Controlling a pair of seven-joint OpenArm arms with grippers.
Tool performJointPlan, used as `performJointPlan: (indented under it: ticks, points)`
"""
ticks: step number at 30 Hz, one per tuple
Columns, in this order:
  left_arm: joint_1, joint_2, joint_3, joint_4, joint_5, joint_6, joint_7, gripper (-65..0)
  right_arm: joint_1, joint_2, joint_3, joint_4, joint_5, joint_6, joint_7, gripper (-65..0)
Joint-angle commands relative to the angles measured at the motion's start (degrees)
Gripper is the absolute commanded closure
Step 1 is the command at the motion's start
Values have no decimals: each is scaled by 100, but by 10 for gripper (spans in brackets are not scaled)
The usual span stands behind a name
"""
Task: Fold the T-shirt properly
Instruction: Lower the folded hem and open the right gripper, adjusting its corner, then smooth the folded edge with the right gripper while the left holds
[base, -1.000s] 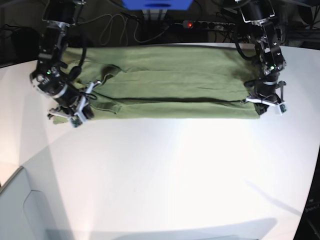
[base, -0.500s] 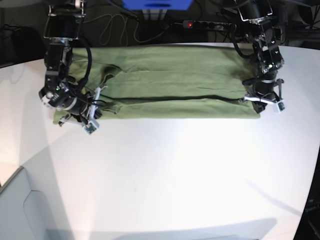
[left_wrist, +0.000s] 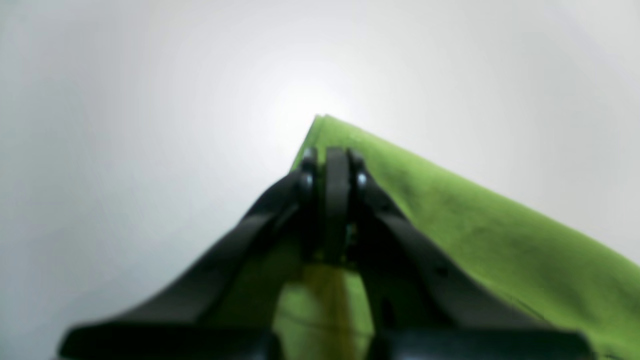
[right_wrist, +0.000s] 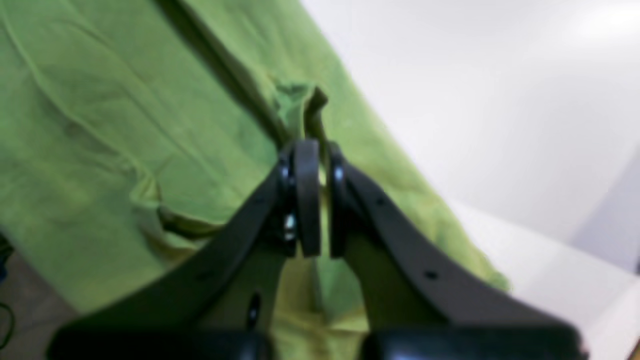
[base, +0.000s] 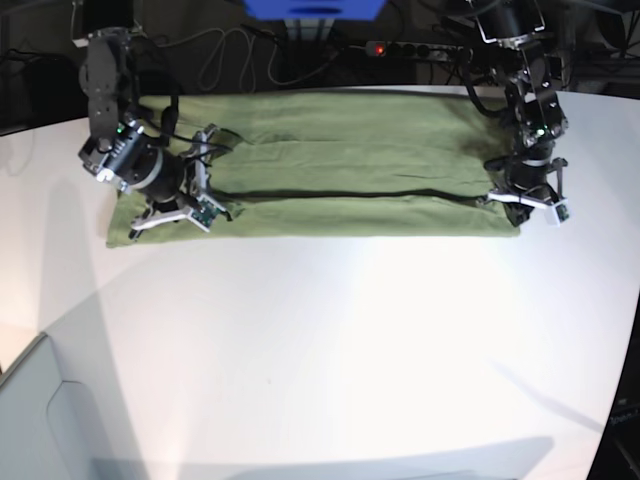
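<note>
A: Where did your T-shirt (base: 340, 170) lie?

B: Across the far tabletop (base: 330, 340), folded in a long band.

A: And your end effectors?

B: At nine o'clock your right end effector (base: 178, 207) was moving, shut and empty, above the shirt; at three o'clock your left end effector (base: 522, 203) was pressed together at the near corner.

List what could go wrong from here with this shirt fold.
1. The right tool is shut above a bunched ridge of the T-shirt; coming down may crease it further.
2. The left tool is shut at the shirt's corner near the bare table; uneven pulling could skew the long fold.
</note>
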Motion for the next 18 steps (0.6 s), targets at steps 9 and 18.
performJointPlan:
  ticks: [9, 18]
  points:
    - [-39, -75, -34, 108, -20, -3, -120, 0, 1182, -303, 359, -1310, 38, 65, 83, -2]
    - [-30, -75, -8, 90, -20, -3, -120, 0, 935, -294, 280, -1741, 38, 65, 92, -2]
